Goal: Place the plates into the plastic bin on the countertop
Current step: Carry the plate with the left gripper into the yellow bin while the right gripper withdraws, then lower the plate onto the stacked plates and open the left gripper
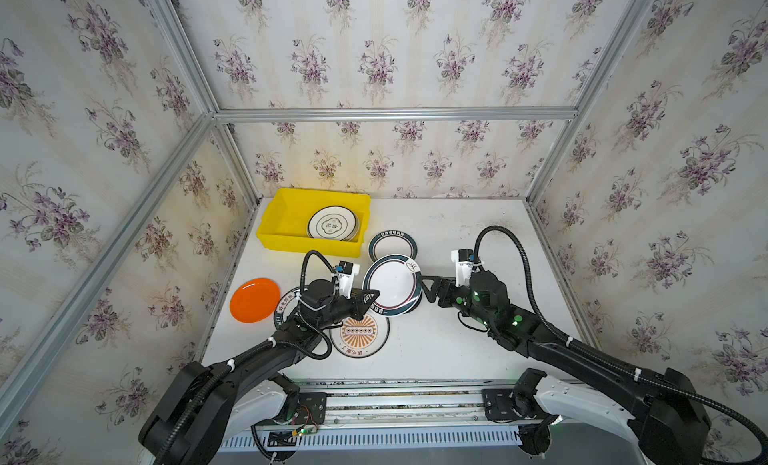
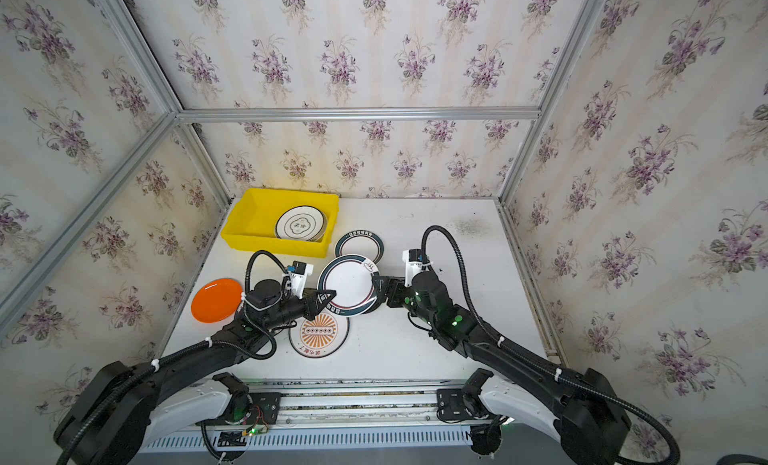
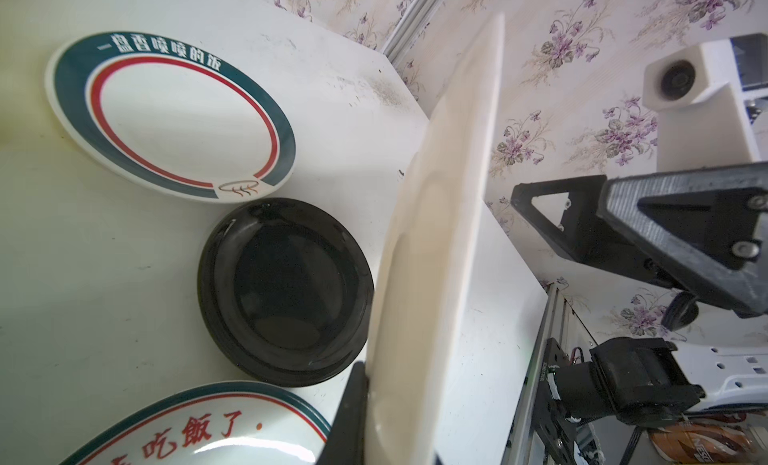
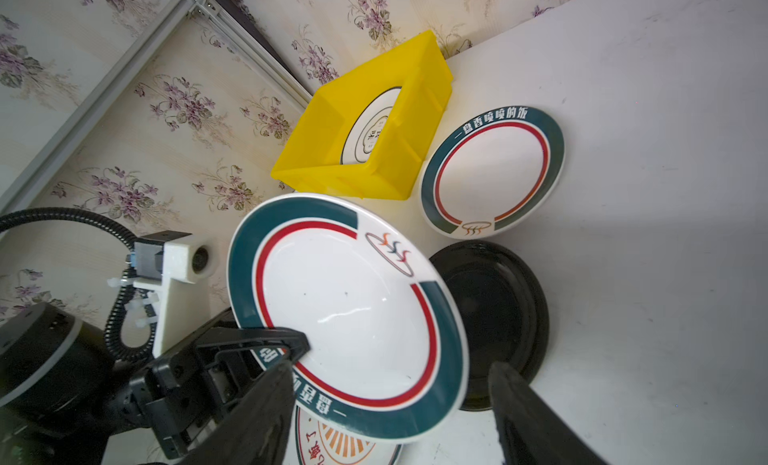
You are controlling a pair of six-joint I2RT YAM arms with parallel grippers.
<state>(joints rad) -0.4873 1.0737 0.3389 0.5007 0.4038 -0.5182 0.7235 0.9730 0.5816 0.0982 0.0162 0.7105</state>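
The job was at an early stage. One white plate with a dark line motif (image 1: 332, 223) lay inside the plastic bin (image 1: 282, 218), which stood on the counter (image 1: 457, 242) beyond the left gripper (image 1: 372, 296); whether another lay under it I could not tell.

The left gripper was clenched on the rim of a green-and-red-ringed plate (image 1: 392, 286), holding it tilted above the counter. The right gripper (image 1: 427, 287) stood just beside the plate's opposite edge with its jaws apart, grasping nothing.

Five more plates were visible on the counter, all outside the bin:
- a second green-ringed plate (image 1: 392, 246), between the held plate and the bin
- a black plate (image 3: 286, 292), directly below the held one
- a sunburst plate (image 1: 359, 332), under the left gripper, on its near side
- a lettered plate (image 1: 289, 301), mostly hidden beneath the left arm
- an orange plate (image 1: 254, 300), out past the left arm's outer side

By my judgement, the held plate had yet to be carried to the bin, and the others had yet to follow.

The resting green-ringed plate's band read "一盘香喷喷的饭", across the plate from a steaming-bowl emblem. The held plate carried the same emblem and similar lettering, partly covered. Red characters "吃飯了" showed on the sunburst plate in the left wrist view. "MEI" showed on the hidden plate's rim. The characters on the plate in the bin were too small to read.
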